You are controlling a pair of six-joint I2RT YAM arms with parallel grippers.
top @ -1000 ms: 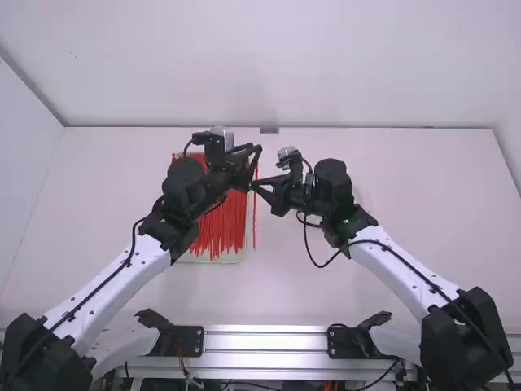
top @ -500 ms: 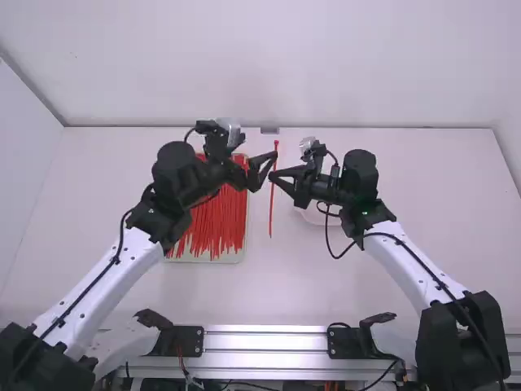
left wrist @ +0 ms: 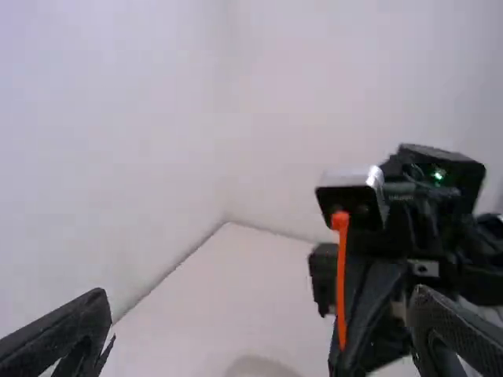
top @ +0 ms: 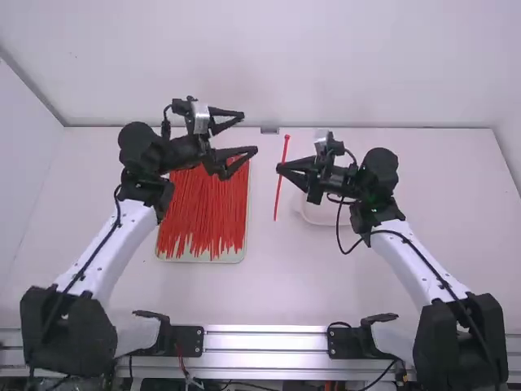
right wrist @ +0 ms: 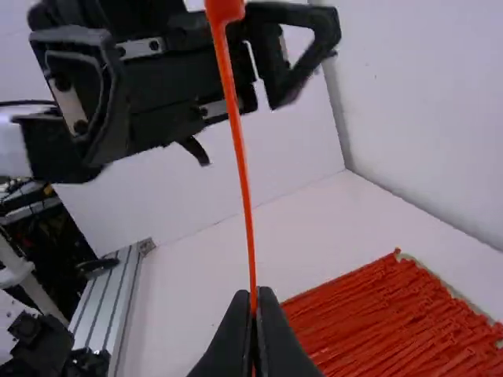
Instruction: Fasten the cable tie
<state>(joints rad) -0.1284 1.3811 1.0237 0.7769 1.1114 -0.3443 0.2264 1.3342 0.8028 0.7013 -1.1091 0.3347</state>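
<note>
cable tie (top: 278,195) — red, straight, unlooped | right claw (right wrist: 253,302) pinching it | left claw (top: 249,132) spread

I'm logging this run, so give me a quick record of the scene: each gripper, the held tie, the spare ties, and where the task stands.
cable tie: red, single, straight, roughly upright, head end up
right gripper: shut on the cable tie, gripping it partway along
left gripper: open, empty, raised over the far end of the tray
spare ties: red pile lying on a tray on the white table
task state: tie not looped, not yet fastened
</note>
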